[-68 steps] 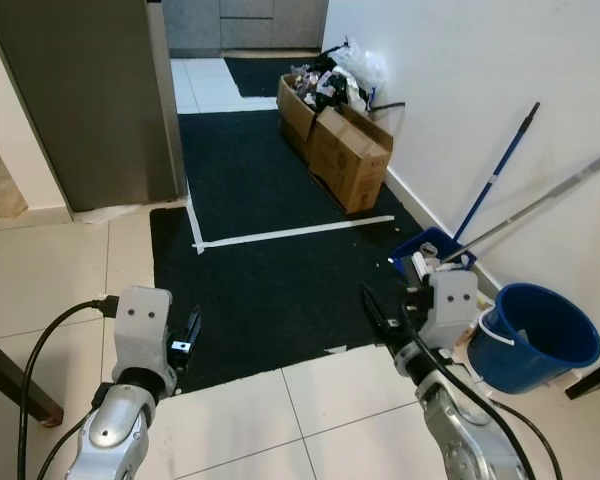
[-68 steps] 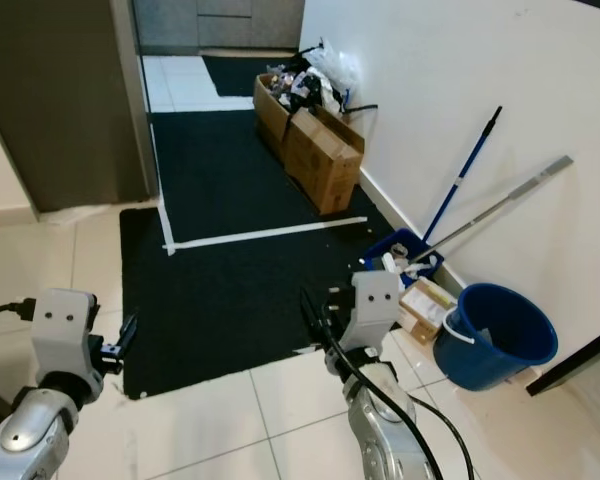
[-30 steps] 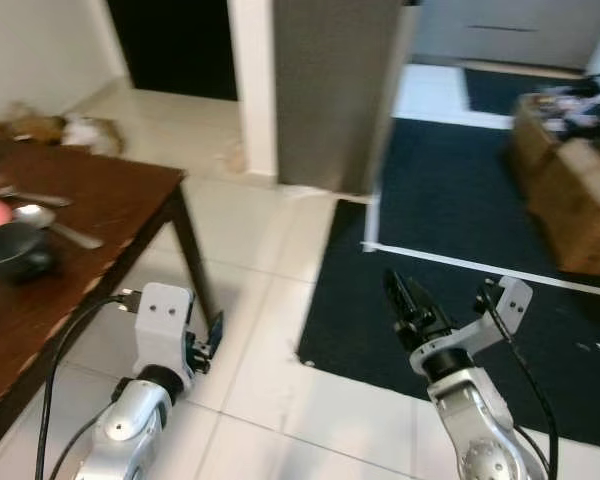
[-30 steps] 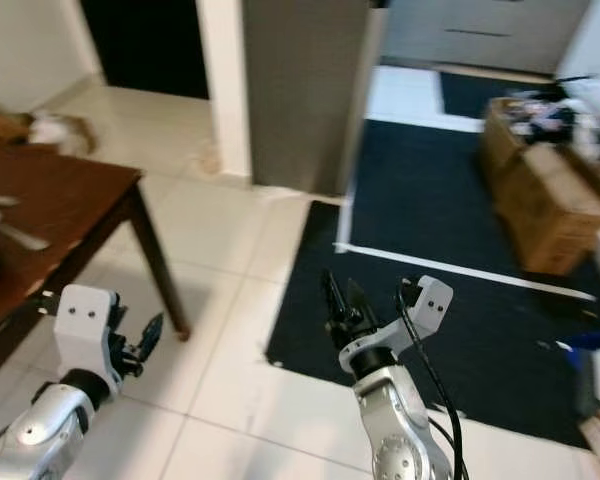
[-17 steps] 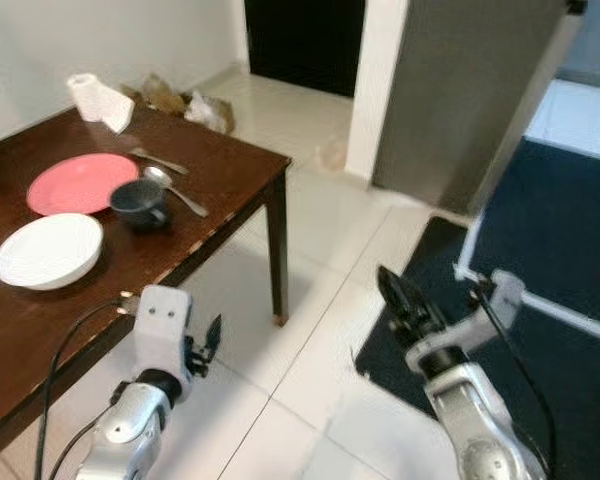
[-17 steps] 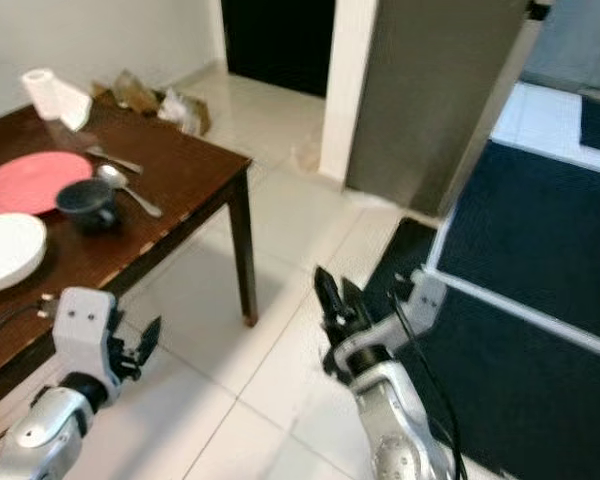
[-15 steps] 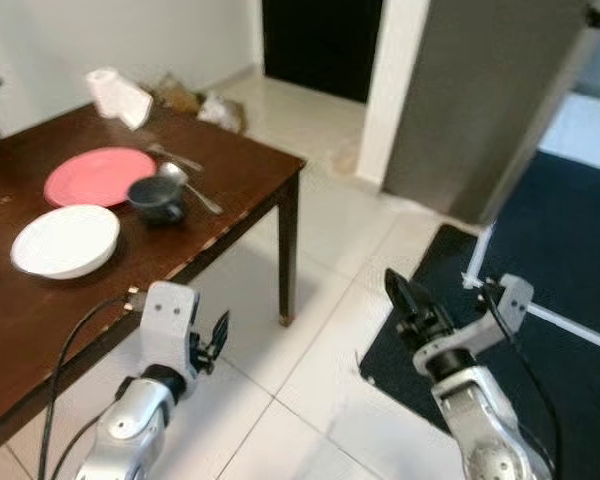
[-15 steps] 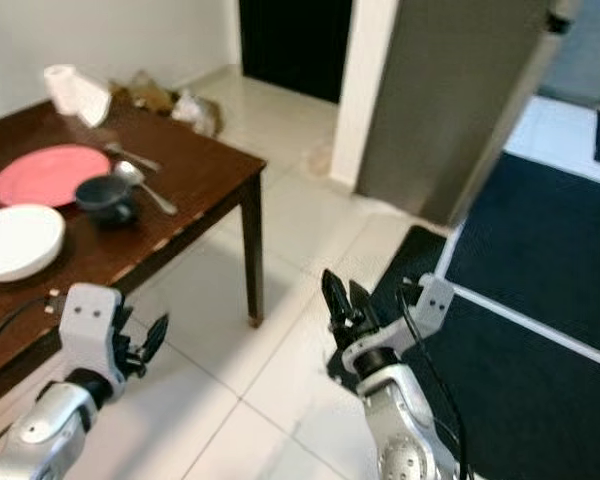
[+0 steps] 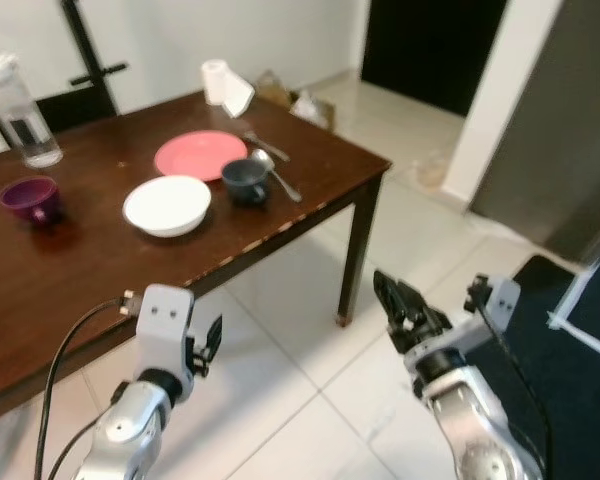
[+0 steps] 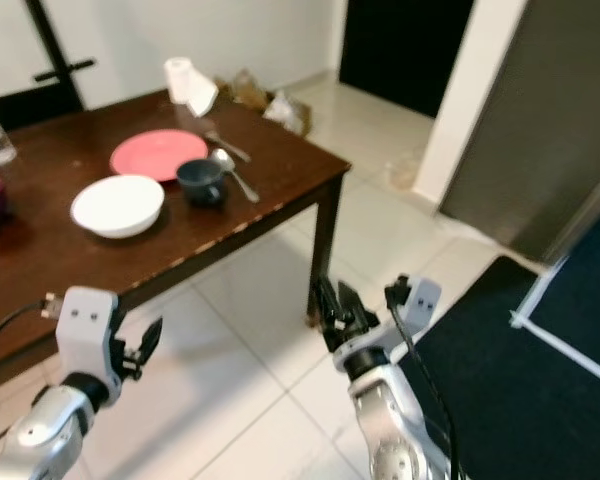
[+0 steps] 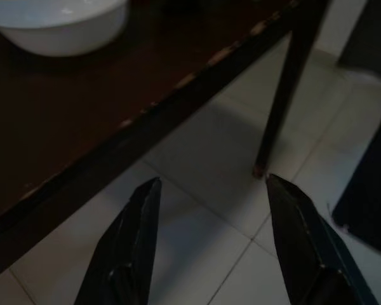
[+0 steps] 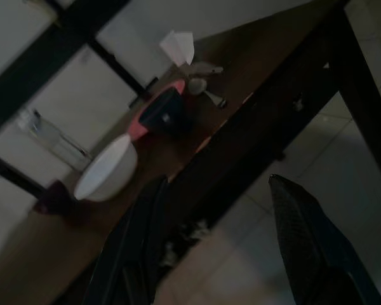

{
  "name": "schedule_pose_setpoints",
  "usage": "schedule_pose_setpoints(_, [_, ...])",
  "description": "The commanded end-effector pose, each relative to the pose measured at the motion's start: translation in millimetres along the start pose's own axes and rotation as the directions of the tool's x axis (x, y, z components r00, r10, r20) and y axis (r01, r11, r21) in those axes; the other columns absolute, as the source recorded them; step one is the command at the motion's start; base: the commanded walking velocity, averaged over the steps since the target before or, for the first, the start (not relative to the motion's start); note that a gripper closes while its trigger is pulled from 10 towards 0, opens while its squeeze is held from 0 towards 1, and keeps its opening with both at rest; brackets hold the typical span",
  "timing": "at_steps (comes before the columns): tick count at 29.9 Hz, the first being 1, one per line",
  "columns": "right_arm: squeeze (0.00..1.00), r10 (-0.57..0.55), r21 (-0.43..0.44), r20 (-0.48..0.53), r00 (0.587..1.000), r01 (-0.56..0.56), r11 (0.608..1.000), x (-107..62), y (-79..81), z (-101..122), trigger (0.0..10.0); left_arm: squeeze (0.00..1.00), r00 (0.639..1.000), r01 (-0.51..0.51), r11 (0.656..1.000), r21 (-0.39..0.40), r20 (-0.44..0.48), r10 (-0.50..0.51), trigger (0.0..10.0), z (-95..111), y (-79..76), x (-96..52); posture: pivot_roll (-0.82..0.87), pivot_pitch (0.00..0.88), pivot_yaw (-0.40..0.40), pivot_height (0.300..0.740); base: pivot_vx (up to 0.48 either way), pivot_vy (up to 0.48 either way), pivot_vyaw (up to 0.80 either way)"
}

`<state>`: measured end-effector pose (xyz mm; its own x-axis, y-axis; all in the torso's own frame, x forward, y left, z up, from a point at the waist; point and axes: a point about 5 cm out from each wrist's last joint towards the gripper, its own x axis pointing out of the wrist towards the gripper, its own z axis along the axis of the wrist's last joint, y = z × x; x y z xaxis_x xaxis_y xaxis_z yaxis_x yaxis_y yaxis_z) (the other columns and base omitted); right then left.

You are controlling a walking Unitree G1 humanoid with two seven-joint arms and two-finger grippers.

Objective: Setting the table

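A dark wooden table (image 9: 100, 260) stands ahead on my left. On it lie a pink plate (image 9: 200, 155), a white bowl (image 9: 167, 205), a dark blue cup (image 9: 243, 182) with a spoon (image 9: 283, 183) beside it, a purple cup (image 9: 30, 198), a water bottle (image 9: 15, 110) and a paper roll (image 9: 220, 85). My left gripper (image 9: 212, 343) hangs open below the table's near edge, empty. Over the tiled floor, right of the table leg (image 9: 352, 250), my right gripper (image 9: 392, 295) is open and empty too. The bowl (image 12: 106, 176) and the cup (image 12: 165, 114) show in the right wrist view.
A black floor mat (image 9: 585, 345) with a white tape line lies at the right. Behind it stand a grey panel (image 9: 565, 140) and a dark doorway (image 9: 430, 50). Bags (image 9: 290, 98) lie on the floor past the table's far corner. A black frame (image 9: 80, 60) stands behind the table.
The camera has swung left, from the mat, boxes and bucket to the table, which has come closer and fuller into view. Both grippers keep their open pose.
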<state>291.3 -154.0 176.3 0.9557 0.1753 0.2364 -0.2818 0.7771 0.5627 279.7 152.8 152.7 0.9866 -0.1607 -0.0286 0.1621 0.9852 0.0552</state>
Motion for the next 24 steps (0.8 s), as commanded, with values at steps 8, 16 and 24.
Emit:
schedule_pose_setpoints(8, [0.00, 0.004, 0.010, -0.024, 1.000, -0.004, 1.000, -0.9, 2.9, -7.4, 10.0, 0.00, 0.998, -0.030, 1.000, 0.010, -0.049, 0.030, 10.0, -10.9, 4.4, -2.8, 0.11, 0.131, 0.060, 0.740, 0.000, 0.000, 0.79])
schedule_pose_setpoints(16, [0.00, -0.057, -0.087, -0.024, 0.998, 0.055, 0.995, 1.0, -1.9, -7.7, 10.0, 0.00, 0.997, -0.062, 0.997, 0.042, -0.045, 0.064, 10.0, -10.2, 5.2, 4.3, 0.10, 0.129, 0.056, 0.740, 0.000, 0.000, 0.49])
schedule_pose_setpoints(24, [0.00, -0.085, -0.275, 0.096, 0.992, 0.108, 0.955, 8.0, 1.9, 17.1, 10.0, 0.00, 0.996, -0.084, 0.995, 0.057, 0.011, 0.083, 10.0, 1.9, 4.0, 13.7, 0.10, 0.128, 0.056, 0.740, 0.394, 0.000, 0.00])
